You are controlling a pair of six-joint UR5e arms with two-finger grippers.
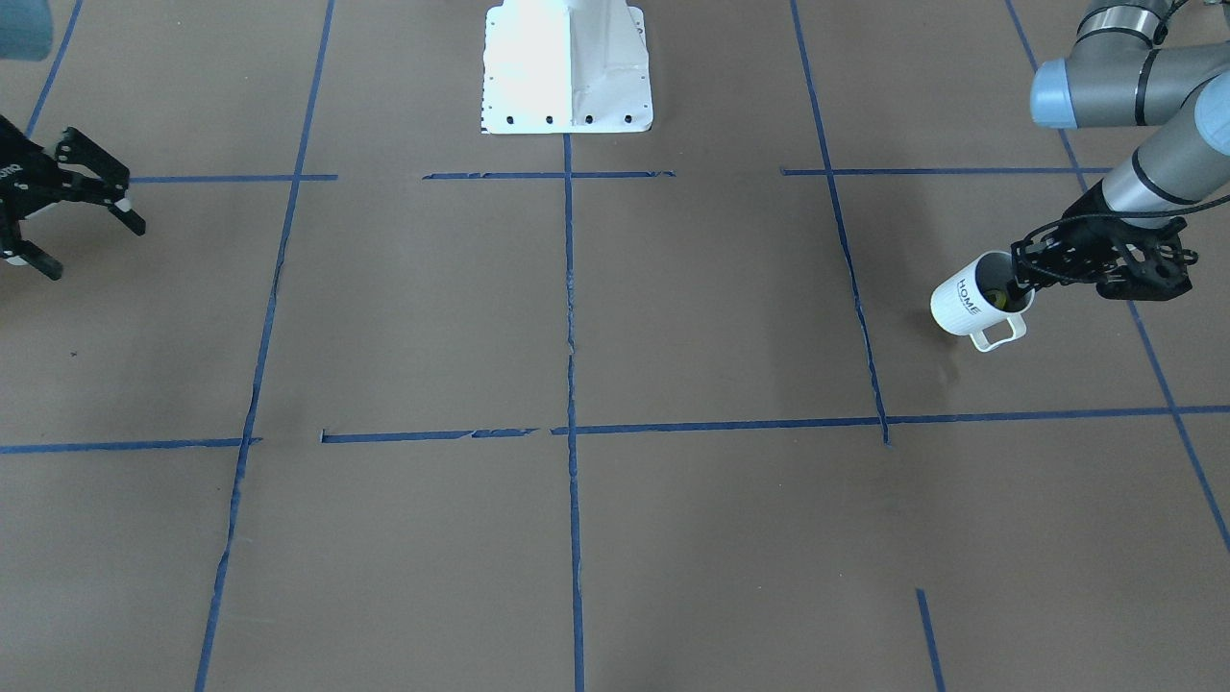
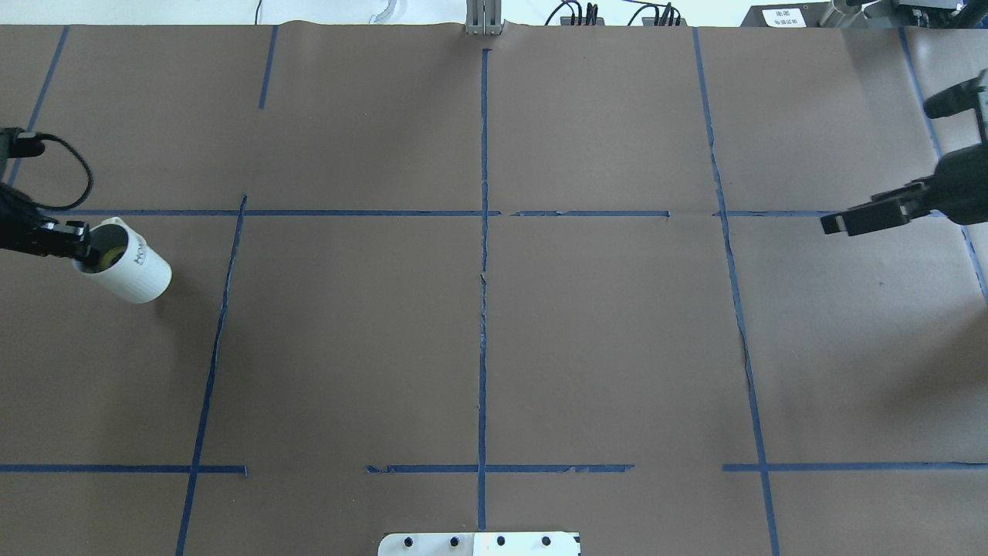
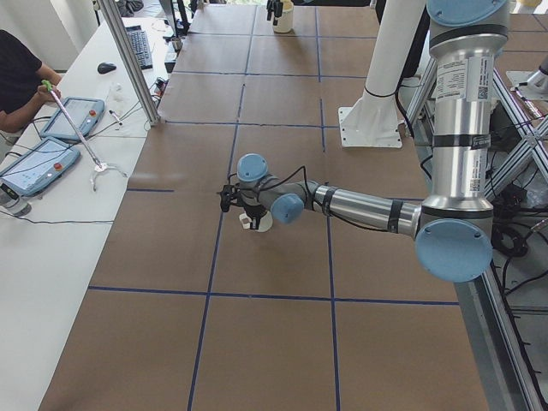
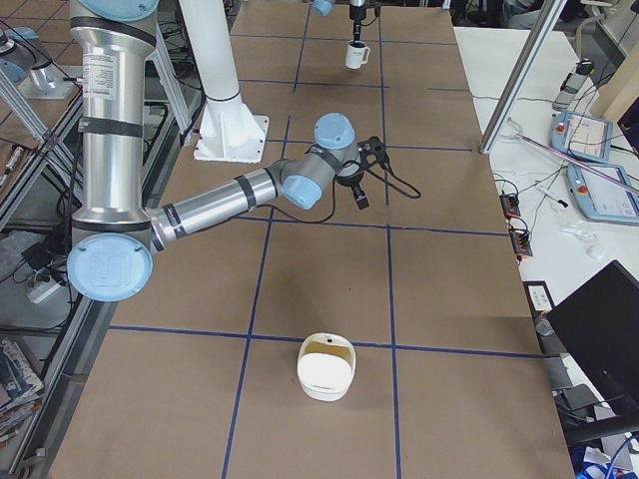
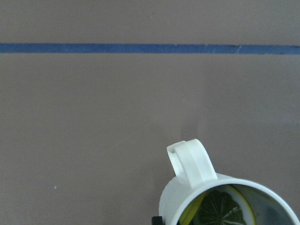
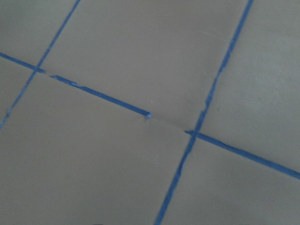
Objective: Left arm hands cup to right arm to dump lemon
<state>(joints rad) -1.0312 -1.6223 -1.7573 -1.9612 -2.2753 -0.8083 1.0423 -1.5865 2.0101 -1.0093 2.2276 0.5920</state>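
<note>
1. Brown paper [image 2: 602,347] covers my table, with a crease down the middle.
2. Blue tape lines [image 2: 483,309] grid it. Some strips are torn or gapped.
3. A white tub [image 4: 325,367], open on top, sits by a tape line.
4. A white side bench [image 3: 51,248] holds two tablets [image 3: 73,117] [image 3: 38,167], a keyboard [image 3: 139,47] and a mouse [image 3: 106,68].
5. A person in a dark sleeve [image 3: 19,77] holds a long rod [image 3: 77,128].
6. The same bench has a dark laptop [image 4: 599,329] and an aluminium post [image 4: 519,75].
7. Cables [image 2: 587,14] lie at the far edge.
</note>
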